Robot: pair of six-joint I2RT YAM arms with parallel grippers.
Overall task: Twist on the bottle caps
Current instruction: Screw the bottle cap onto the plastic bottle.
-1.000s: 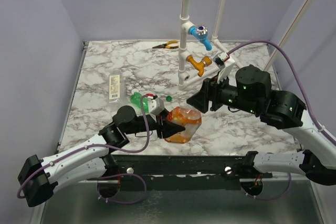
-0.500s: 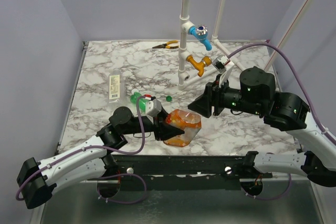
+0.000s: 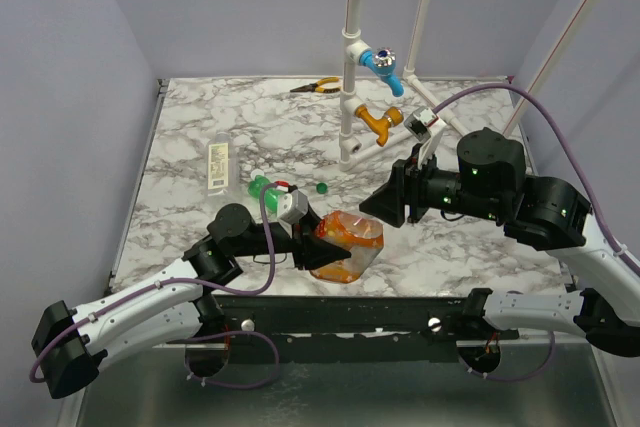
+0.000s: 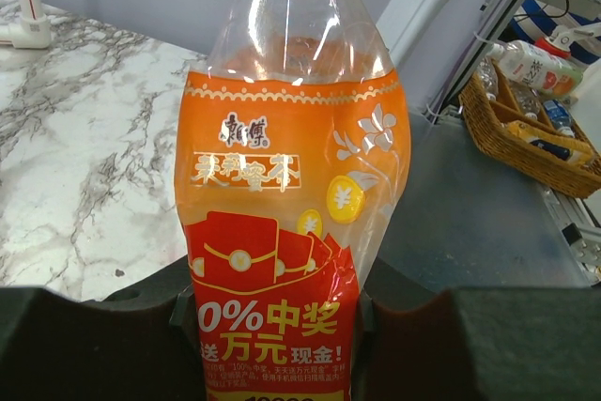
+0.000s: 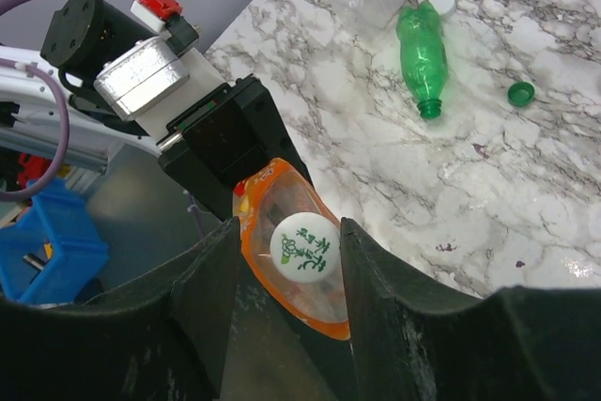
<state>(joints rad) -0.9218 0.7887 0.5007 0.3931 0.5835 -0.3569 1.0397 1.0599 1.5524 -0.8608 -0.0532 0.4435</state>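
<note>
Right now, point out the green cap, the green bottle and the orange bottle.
green cap (image 5: 520, 93), right wrist view, its middle.
green bottle (image 5: 422, 49), right wrist view, its body.
orange bottle (image 4: 282, 251), left wrist view, its label.

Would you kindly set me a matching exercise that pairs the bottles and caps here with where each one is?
1. orange bottle
2. green bottle
3. dark green cap
4. white cap

A. on the marble table, just past the green bottle's mouth
B. atop the orange bottle, between the fingers of the right gripper
C. clamped by the left gripper
D. lying on its side, uncapped

Pairs: 1-C, 2-D, 3-A, 4-B.
</note>
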